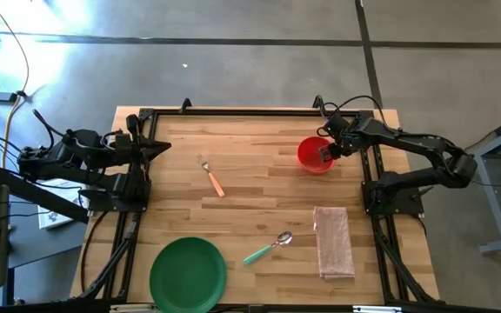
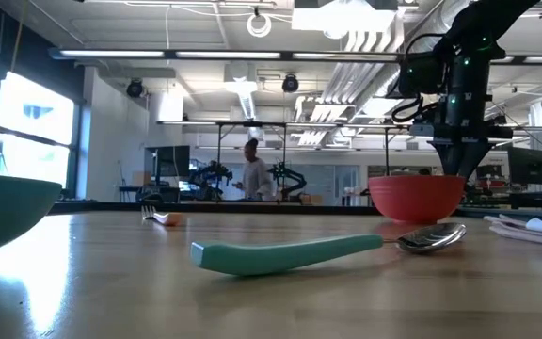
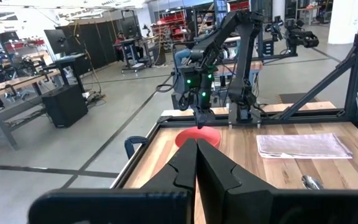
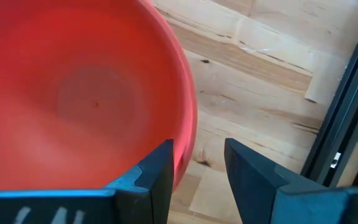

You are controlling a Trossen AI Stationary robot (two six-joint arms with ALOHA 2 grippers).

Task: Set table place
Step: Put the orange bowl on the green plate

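The red bowl [image 1: 313, 155] rests on its base at the far right of the table [image 1: 259, 204]; it also shows in the low view [image 2: 416, 196]. My right gripper [image 4: 199, 162] is open, pointing down over the bowl's right rim [image 4: 188, 143], one finger inside and one outside. My left gripper [image 1: 165, 146] is shut and empty at the table's left edge. The green plate [image 1: 187, 274], orange-handled fork [image 1: 211, 176], teal-handled spoon [image 1: 268, 247] and folded napkin [image 1: 333, 242] lie flat on the table. My right gripper comes from above with the bowl's rim [image 4: 188, 143] between its open fingers, on the bowl's side toward the table's right edge. Whether a finger touches the wall, I cannot tell. The bowl sits upright on the table.
A black rail frame [image 1: 372, 187] edges the table and the arm bases stand on both sides. Bare wood lies at the table's middle between the fork and the bowl. A person stands in the room far behind the table [image 2: 251, 174].
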